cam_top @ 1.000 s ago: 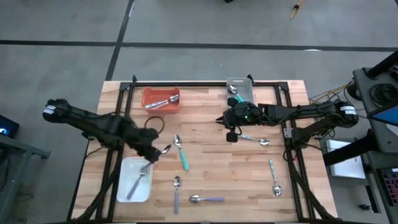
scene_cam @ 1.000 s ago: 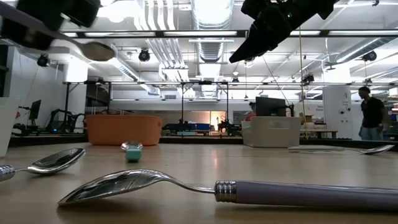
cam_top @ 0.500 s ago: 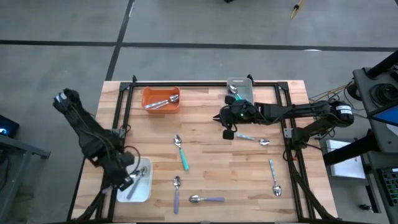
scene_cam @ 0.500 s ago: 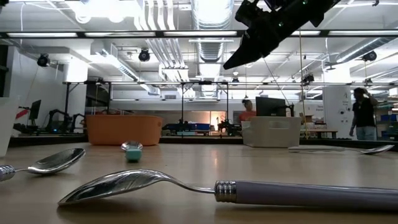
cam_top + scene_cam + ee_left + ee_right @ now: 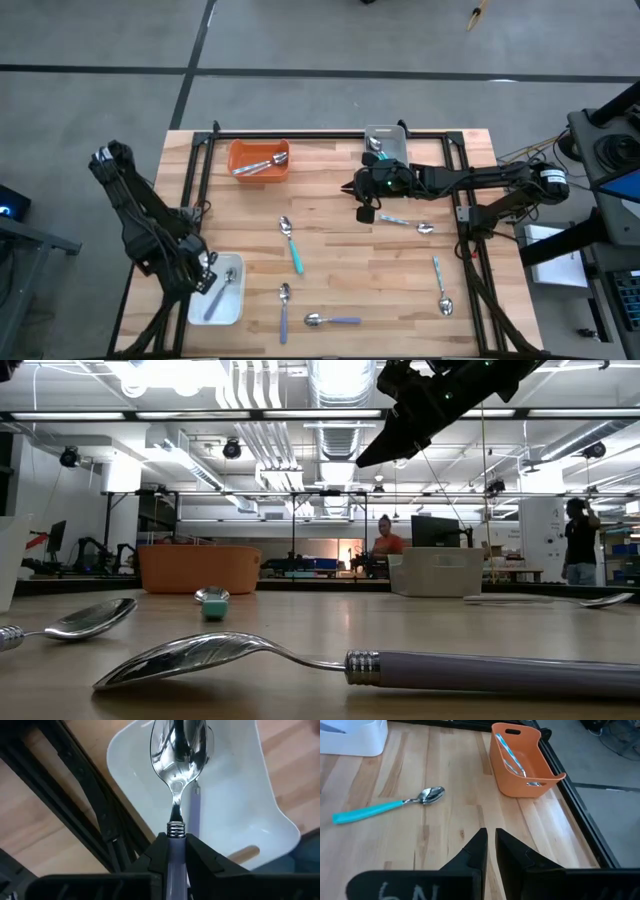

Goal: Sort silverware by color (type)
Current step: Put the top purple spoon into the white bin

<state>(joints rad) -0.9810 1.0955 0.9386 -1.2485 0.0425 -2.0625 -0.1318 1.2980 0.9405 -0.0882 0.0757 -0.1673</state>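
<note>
No readable brand shows; only white handwritten marks, unclear, on the right tool's (image 5: 490, 851) body. The left tool (image 5: 174, 851), bent low over the white tray (image 5: 200, 305) at the tabletop's (image 5: 340, 255) near-left corner, is clamped on a lavender spoon (image 5: 178, 750). Farther back, the right tool hovers with fingers together near the grey tray (image 5: 385, 135); other spoons lie scattered between.

Glossy metal spoon (image 5: 178, 750) bowl over smooth white plastic tray (image 5: 240, 810) on pale wood table (image 5: 340, 215).

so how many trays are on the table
3, seen from above: orange tray top left, grey tray top centre, partly under the right arm, white tray bottom left.
</note>
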